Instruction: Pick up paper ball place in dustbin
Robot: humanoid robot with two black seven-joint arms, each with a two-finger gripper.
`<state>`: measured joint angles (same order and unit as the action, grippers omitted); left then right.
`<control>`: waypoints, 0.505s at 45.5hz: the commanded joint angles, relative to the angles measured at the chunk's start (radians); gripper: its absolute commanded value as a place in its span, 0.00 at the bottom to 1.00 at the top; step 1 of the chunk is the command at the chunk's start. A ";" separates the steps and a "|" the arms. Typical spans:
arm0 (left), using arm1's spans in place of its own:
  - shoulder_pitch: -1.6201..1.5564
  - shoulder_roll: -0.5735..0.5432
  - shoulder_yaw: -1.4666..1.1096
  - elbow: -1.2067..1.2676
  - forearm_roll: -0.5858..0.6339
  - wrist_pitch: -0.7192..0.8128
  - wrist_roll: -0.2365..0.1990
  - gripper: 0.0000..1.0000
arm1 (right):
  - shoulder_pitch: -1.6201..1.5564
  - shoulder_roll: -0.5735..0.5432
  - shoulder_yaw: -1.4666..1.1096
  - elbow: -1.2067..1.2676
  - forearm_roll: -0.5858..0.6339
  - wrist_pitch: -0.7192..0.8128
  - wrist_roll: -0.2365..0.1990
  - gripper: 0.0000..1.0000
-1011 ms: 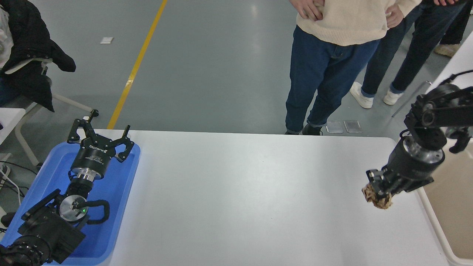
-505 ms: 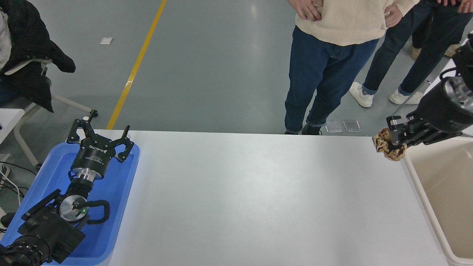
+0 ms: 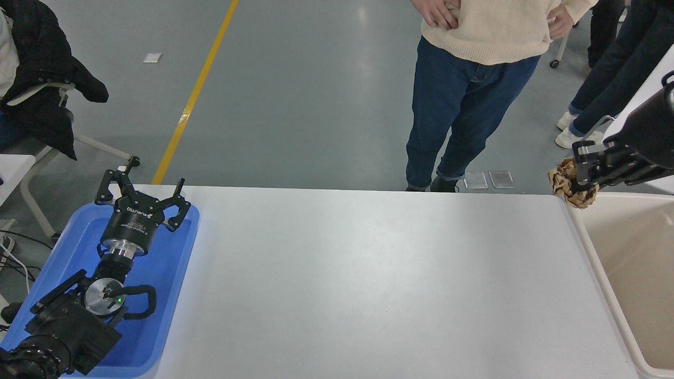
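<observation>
In the head view, the right gripper (image 3: pixel 579 176) is carrying the paper ball (image 3: pixel 571 184), jaws clamped on it, higher toward the right edge, now at the dustbin (image 3: pixel 590 247) corner; release looks near. The left gripper (image 3: pixel 142 192) is resting open over the blue tray (image 3: pixel 174 273).

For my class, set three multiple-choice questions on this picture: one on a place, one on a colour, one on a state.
1. Where is the paper ball?
A. in the right gripper
B. on the white table
C. in the tray

2. What colour is the tray under the left gripper?
A. red
B. blue
C. green

3. How do the left gripper's jaws stand?
A. shut on paper
B. hidden
C. open, empty

Answers: 1 A, jaws clamp it beside the dustbin rim; 2 B, plainly blue; 3 C, spread with nothing between.
</observation>
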<state>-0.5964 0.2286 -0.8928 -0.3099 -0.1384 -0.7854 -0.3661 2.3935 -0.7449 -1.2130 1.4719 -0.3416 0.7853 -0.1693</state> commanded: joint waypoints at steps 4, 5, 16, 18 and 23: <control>0.001 0.001 0.000 0.000 -0.001 0.000 -0.001 1.00 | -0.083 -0.254 -0.089 -0.139 -0.039 0.000 -0.001 0.00; 0.001 0.000 0.000 0.000 -0.001 0.000 -0.001 1.00 | -0.106 -0.270 -0.088 -0.160 -0.046 0.000 -0.001 0.00; 0.001 0.001 0.000 0.000 -0.001 0.000 -0.001 1.00 | -0.433 -0.300 -0.036 -0.433 -0.050 0.000 -0.001 0.00; 0.001 0.001 0.000 0.000 -0.001 0.000 -0.001 1.00 | -0.479 -0.300 -0.011 -0.452 -0.050 0.000 -0.001 0.00; 0.003 0.001 0.000 0.002 -0.001 0.000 -0.001 1.00 | -0.600 -0.298 0.055 -0.476 -0.050 0.000 -0.001 0.00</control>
<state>-0.5953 0.2298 -0.8927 -0.3097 -0.1392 -0.7854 -0.3660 2.0473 -1.0089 -1.2472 1.1287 -0.3856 0.7854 -0.1703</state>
